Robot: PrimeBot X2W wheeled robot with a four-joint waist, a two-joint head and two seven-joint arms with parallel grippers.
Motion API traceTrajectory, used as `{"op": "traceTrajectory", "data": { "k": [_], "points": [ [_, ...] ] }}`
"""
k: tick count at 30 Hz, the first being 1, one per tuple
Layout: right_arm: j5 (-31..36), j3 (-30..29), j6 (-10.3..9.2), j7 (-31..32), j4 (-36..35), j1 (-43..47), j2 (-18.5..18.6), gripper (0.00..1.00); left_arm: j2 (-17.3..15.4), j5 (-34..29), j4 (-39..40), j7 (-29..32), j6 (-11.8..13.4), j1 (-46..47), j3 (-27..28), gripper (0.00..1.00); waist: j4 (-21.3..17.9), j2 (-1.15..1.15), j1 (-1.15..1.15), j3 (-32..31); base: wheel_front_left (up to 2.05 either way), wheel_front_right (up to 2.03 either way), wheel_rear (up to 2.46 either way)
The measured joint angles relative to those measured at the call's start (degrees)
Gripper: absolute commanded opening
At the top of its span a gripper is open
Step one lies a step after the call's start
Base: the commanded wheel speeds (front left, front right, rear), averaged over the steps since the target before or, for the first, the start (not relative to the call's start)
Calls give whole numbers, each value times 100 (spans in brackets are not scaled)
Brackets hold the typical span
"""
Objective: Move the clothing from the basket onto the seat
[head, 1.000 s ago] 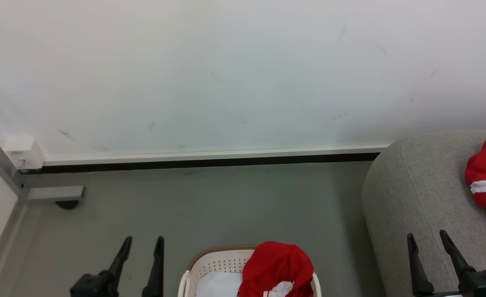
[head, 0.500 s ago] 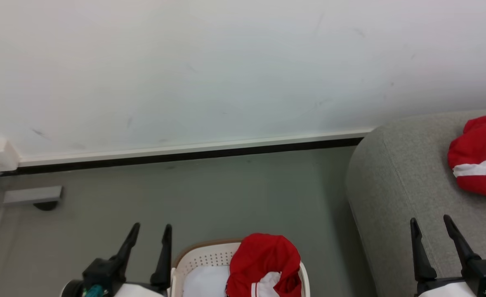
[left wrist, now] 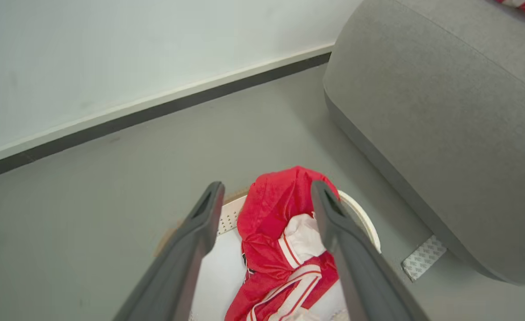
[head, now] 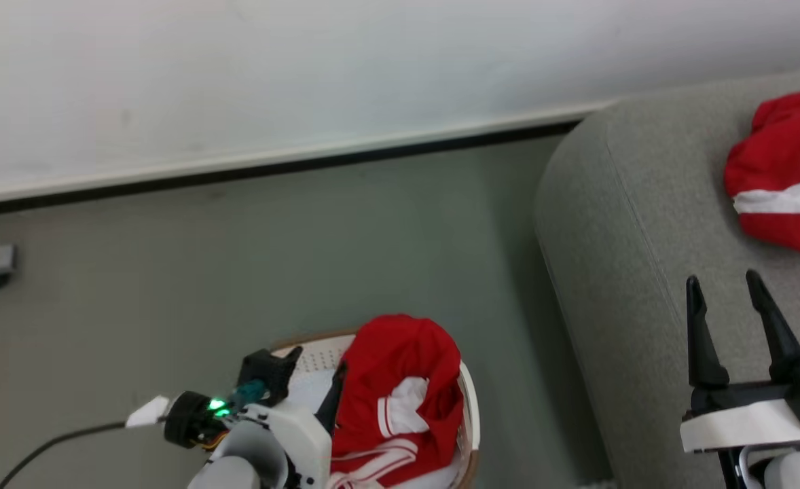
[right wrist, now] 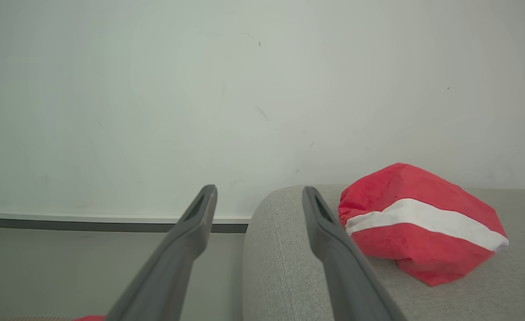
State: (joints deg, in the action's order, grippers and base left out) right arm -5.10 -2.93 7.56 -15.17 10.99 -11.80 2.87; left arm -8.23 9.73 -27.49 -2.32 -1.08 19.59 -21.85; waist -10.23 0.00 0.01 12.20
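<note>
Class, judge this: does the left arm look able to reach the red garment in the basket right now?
Probably yes. The left pincer hangs open over the basket, and the red garment lies on top with nothing covering it.

A smooth, dull grey-green floor (head: 237, 258) runs out from a dark skirting strip (head: 305, 164) at the foot of the white wall. On it stand a small cream-white perforated plastic basket (head: 313, 353) with a brown rim and, to the basket's right across a band of bare floor, a large light grey fabric sofa (head: 631, 272) with rounded edges. A small pale patch (left wrist: 423, 263) with a fine raised pattern lies flat on the floor just beside the sofa's lower edge, and on the sofa's top surface lies one crumpled bright red garment (head: 780, 176) with a broad white stripe, set back from the rounded end.
</note>
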Motion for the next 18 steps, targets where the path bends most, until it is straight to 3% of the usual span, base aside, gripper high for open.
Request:
{"op": "traceTrajectory", "data": {
  "k": [6,18],
  "points": [
    [-36,75,0,0,-368,-294,1,100,187,-133,-860,391,-191,616,-314,100,-193,0,0,653,0,0,0],
    [214,436,0,0,-1304,-967,3,100,481,-109,-2383,499,-156,2292,-476,100,-268,0,1,2217,0,0,0]
  ]
}}
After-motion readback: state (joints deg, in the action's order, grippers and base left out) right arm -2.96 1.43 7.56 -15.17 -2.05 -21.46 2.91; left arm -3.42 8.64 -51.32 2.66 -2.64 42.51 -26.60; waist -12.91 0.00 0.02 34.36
